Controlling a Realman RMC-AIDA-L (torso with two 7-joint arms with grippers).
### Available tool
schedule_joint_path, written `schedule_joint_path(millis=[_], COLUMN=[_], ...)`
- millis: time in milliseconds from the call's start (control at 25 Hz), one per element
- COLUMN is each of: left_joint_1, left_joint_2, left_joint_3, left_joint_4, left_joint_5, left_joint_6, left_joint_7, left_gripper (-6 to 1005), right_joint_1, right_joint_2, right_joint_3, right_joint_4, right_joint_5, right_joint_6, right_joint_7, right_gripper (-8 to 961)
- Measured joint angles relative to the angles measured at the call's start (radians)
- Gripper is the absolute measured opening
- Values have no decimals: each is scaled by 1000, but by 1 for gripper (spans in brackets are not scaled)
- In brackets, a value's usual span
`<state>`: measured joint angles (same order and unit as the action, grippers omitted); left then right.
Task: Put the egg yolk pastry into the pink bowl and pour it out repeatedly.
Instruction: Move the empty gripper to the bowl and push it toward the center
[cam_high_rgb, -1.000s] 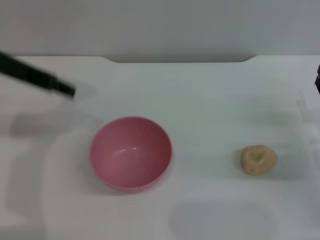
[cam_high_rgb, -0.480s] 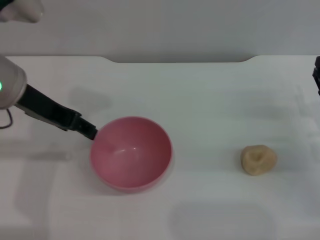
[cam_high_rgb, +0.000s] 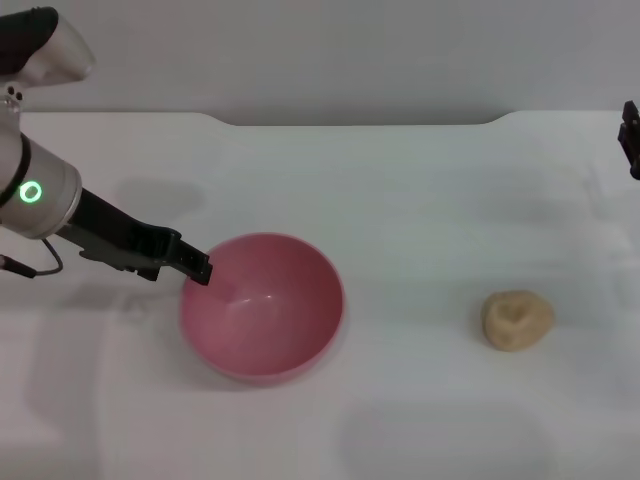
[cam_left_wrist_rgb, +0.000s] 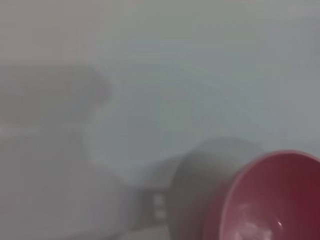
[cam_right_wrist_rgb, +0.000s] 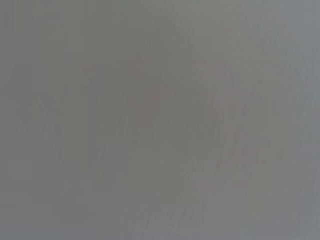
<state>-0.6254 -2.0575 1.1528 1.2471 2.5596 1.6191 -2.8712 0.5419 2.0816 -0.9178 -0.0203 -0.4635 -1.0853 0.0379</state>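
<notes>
Head view: the left gripper (cam_high_rgb: 197, 267) sits at the left rim of the pink bowl (cam_high_rgb: 262, 305); you cannot tell whether its fingers are spread or pinching the rim. Its arm reaches in low from the left. The egg yolk pastry (cam_high_rgb: 517, 319) lies on the white table (cam_high_rgb: 420, 200), well apart to the bowl's right, dimple up. The right gripper (cam_high_rgb: 631, 140), barely visible at the far right edge, is probably the nearer one to it.

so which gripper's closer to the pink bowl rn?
Left. The left gripper is at the pink bowl's left rim; the right gripper sits at the far right edge, well away.
</notes>
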Motion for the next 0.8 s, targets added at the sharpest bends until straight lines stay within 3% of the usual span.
schedule_joint_path(millis=[360,800], left_joint_1=[-43,-48], left_joint_2=[3,0], left_joint_3=[11,42], left_joint_4=[-120,-220], left_joint_5=[8,10], left_joint_6=[-52,-141], left_joint_7=[31,68], left_gripper=[679,677], right_joint_1=[9,3], right_joint_2=[0,-1], right_joint_3=[-3,-1], right_joint_4=[-15,-15], right_joint_5=[-1,-1], right_joint_6=[4,4], right_joint_7=[-1,-1], right_gripper=[535,533])
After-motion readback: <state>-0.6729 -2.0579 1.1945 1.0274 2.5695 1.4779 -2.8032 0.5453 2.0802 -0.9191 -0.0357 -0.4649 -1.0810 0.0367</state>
